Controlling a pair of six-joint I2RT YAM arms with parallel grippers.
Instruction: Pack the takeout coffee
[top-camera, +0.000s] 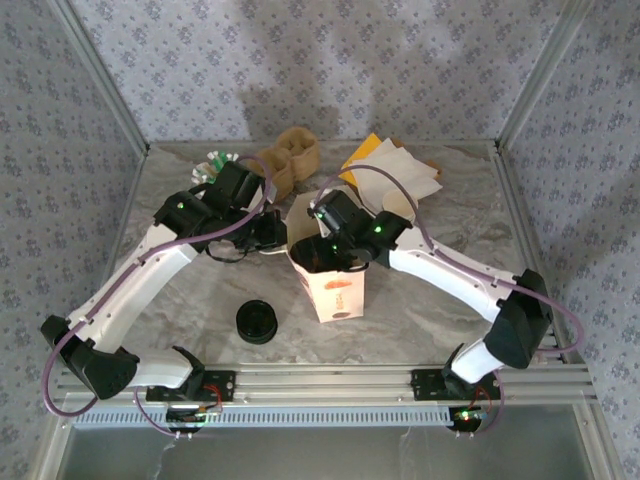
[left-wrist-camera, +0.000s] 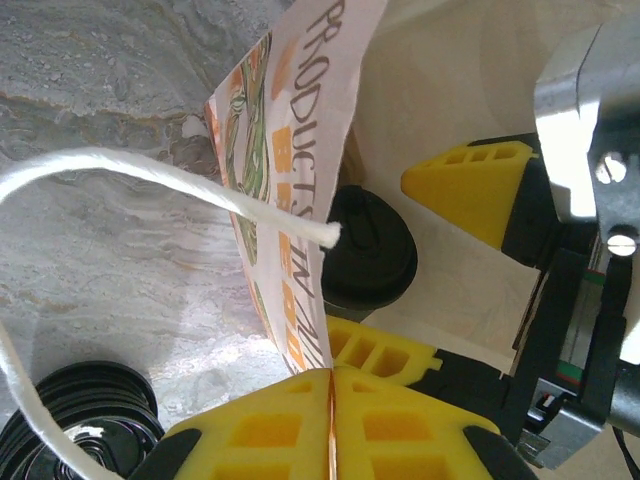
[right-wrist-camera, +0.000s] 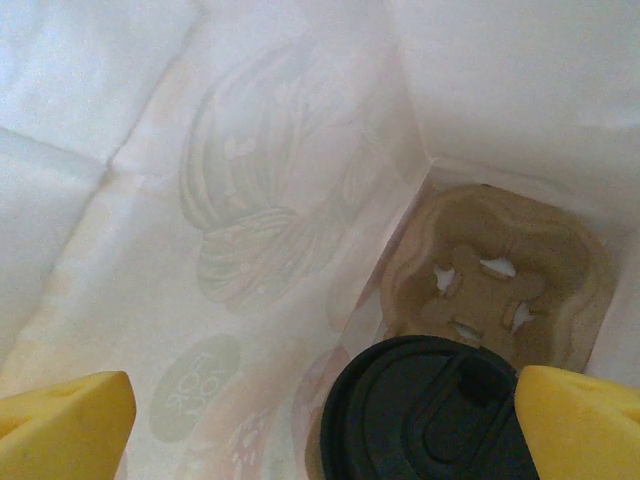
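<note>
Takeout coffee (right-wrist-camera: 430, 410), one, inside one bag (right-wrist-camera: 250, 200)

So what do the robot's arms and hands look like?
The left arm and right arm are white tubes with chunky black joints. Thin purple cables loop along them, and tiny green lights glow near the wrists. The left hand and right hand have yellow ribbed fingers on black mounts.

Pale floral-patterned walls (top-camera: 400, 60) close in three sides, joined by aluminium posts (top-camera: 100, 75). The softly lit, marble-look table (top-camera: 180, 300) ends at a slotted aluminium rail (top-camera: 330, 383).
</note>
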